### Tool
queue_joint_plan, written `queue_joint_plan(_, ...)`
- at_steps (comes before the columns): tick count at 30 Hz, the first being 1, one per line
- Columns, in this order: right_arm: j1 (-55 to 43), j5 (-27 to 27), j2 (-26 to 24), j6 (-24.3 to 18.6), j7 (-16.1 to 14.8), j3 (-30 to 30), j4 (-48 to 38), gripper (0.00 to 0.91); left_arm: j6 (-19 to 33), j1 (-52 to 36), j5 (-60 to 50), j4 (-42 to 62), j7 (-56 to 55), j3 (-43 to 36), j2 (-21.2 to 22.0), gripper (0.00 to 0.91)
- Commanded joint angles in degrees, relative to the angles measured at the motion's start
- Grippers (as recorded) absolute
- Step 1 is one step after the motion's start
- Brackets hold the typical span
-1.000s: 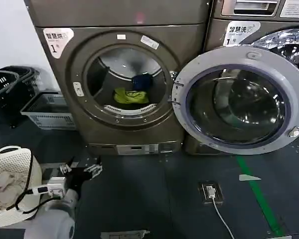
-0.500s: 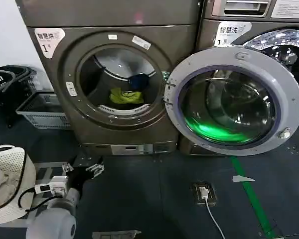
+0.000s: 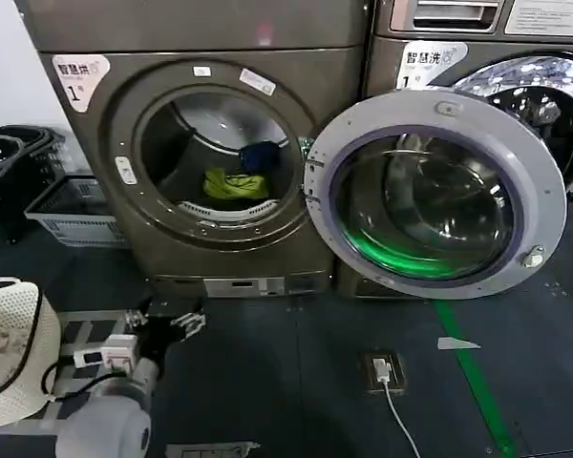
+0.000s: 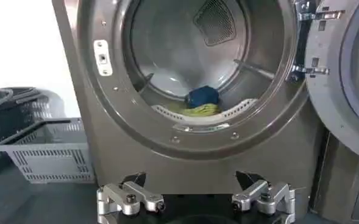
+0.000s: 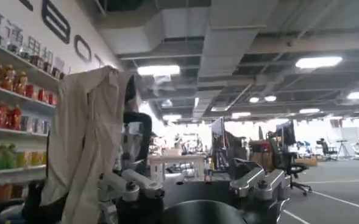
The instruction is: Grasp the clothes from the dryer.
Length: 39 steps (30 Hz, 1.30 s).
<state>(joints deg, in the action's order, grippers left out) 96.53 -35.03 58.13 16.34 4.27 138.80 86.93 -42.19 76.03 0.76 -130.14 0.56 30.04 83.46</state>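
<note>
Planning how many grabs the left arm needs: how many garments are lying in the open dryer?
2 seen: the yellow-green garment on the drum floor of the dryer near the opening, and the dark blue garment just behind it. More may be hidden beneath.

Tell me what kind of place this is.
Probably a laundry corner inside a big lab or test hall: a dryer with its door open, a second machine beside it, and grey baskets nearby.

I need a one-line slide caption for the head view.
Left hand, open, low before the open dryer; yellow-green and blue clothes lie inside.
</note>
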Motion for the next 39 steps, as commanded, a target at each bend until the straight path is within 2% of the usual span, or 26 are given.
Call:
queue_joint_plan(1, 0.17, -0.74, 0.2, -0.42, 0.38, 0.17, 0.15, 0.907, -2.81, -0.02, -0.07, 0.13, 0.06, 0.13, -0.14, 0.907)
queue_joint_plan(17, -0.23, -1.4, -0.11, -1.64, 1.96, -0.16, -0.33, 0.907, -2.81, 0.13, -0.5, 0.2, 0.25, -0.05, 0.29, 0.907)
queue_joint_plan(39, -0.33, -1.85, -0.33, -2.19, 2.58, -0.35, -0.97, 0.907, -2.81, 0.06, -0.91, 0.61, 0.8, -0.76, 0.29, 0.907)
